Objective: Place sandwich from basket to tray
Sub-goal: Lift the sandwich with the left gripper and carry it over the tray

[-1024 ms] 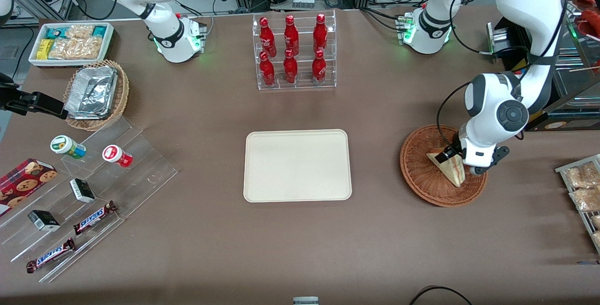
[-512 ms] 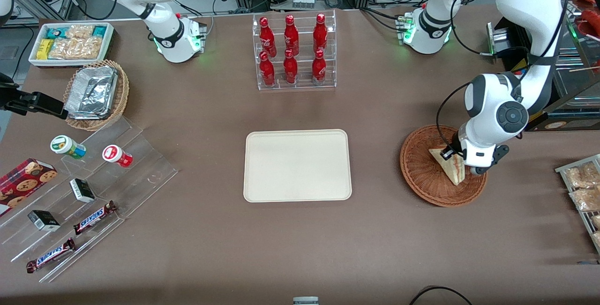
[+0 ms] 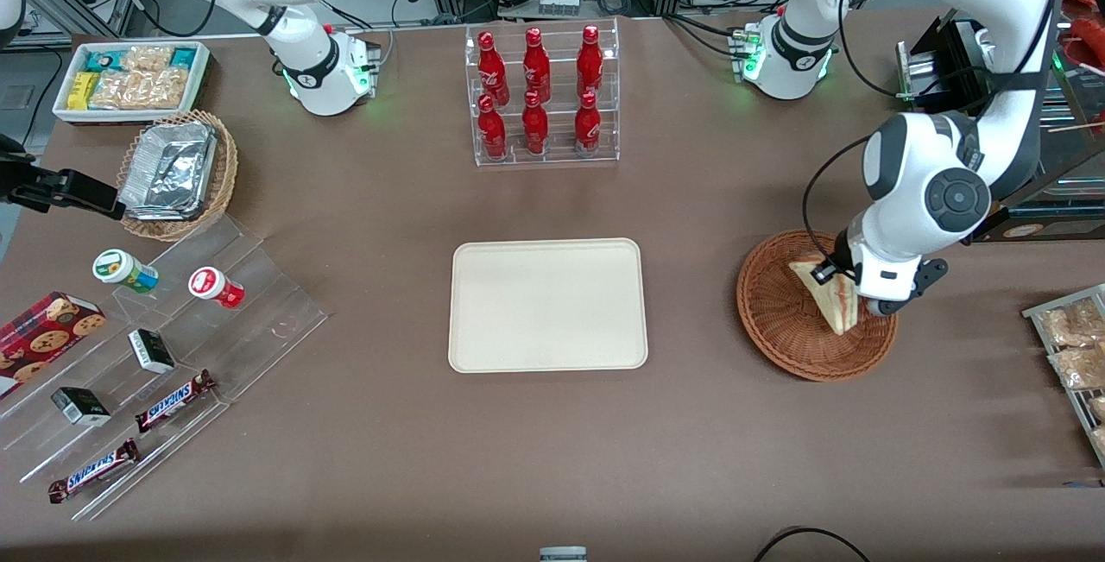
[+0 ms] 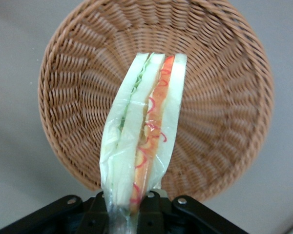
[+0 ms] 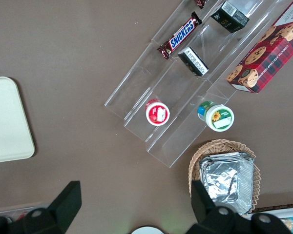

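Note:
The sandwich point(image 3: 830, 297) is a clear-wrapped wedge of pale bread with red and green filling. It hangs above the reddish-brown wicker basket point(image 3: 781, 320), toward the working arm's end of the table. My gripper point(image 3: 844, 281) is shut on the sandwich and holds it up by one end. In the left wrist view the sandwich point(image 4: 144, 131) hangs from my gripper point(image 4: 129, 207) over the basket point(image 4: 219, 102), with nothing else in the basket. The cream-beige tray point(image 3: 547, 304) lies bare at the table's middle, also in the right wrist view point(image 5: 7, 119).
A clear rack of red bottles point(image 3: 541, 96) stands farther from the camera than the tray. A clear stepped stand point(image 3: 164, 355) with snack bars and cups, a foil-tray basket point(image 3: 177, 172) and a white snack bin point(image 3: 129, 78) lie toward the parked arm's end. Bagged snacks point(image 3: 1070, 346) sit beside the basket.
My gripper has risen with the sandwich in it. The sandwich has lifted off the basket floor and now hangs more upright.

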